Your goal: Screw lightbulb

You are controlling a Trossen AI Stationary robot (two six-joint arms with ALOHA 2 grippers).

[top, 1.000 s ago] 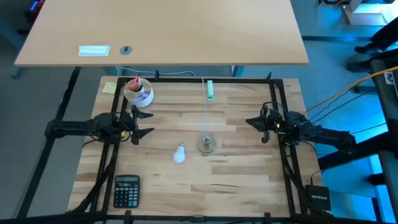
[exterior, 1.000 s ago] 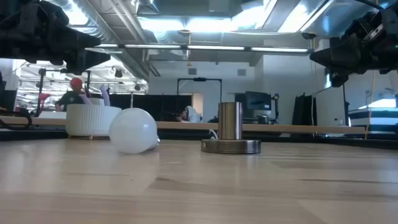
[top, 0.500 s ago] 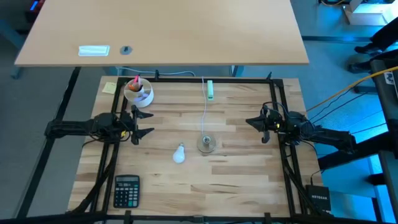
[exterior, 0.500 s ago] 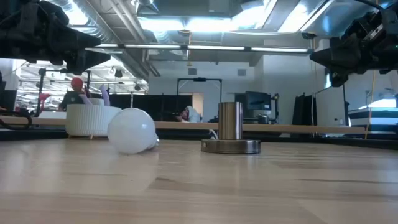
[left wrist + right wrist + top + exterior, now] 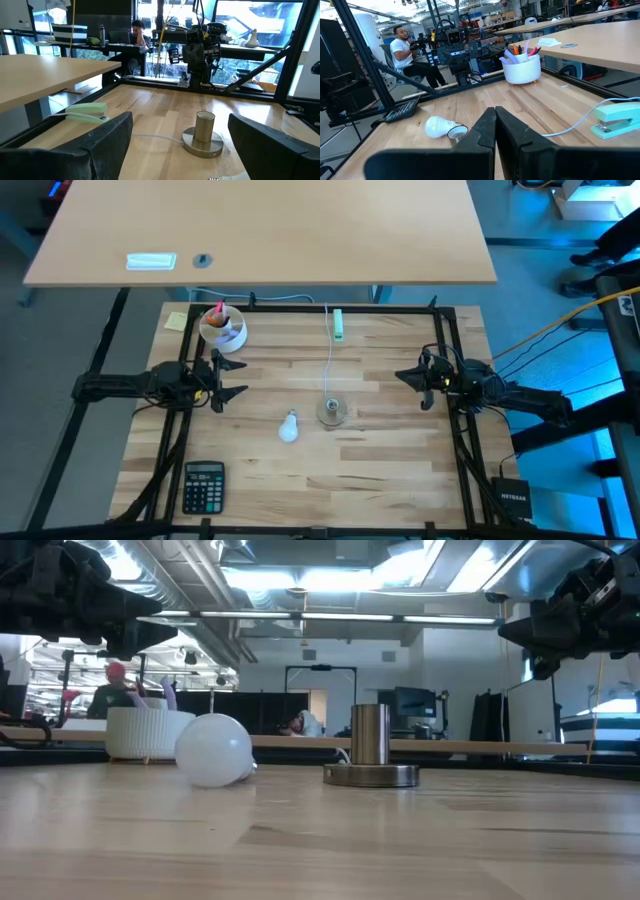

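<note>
**Bulb lies free beside the socket, both arms wait at the sides**

The lightbulb (image 5: 289, 427) lies on its side on the wooden table (image 5: 380, 470), just beside the socket (image 5: 332, 412), and nothing touches it. In the right wrist view its silvery screw base (image 5: 456, 132) shows clearly at one end, with the white glass at the other. The socket is a grey metal disc with a short upright cylinder (image 5: 371, 735), and a thin white cord (image 5: 329, 355) runs from it toward the far edge of the table.

The left gripper (image 5: 228, 378) hovers well apart from the socket, with its fingers spread wide and nothing between them. The right gripper (image 5: 404, 376) hovers on the other side of the socket, clenched tight on nothing.

I judge that the first step, to pick up the bulb, is not yet begun. To do it well, the open left gripper should take the bulb by the glass, gently, so that the screw base stays free. Then the base must stand straight over the cylinder before any turning, or the thread may jam. The other gripper could steady the disc, because it looks free to slide.

Farther from the socket stands one container, a white ribbed cup (image 5: 222, 328). It holds pens or markers, pink and orange among them. A calculator (image 5: 203, 485) and a pale green stapler (image 5: 338, 323) also lie on the table.
</note>
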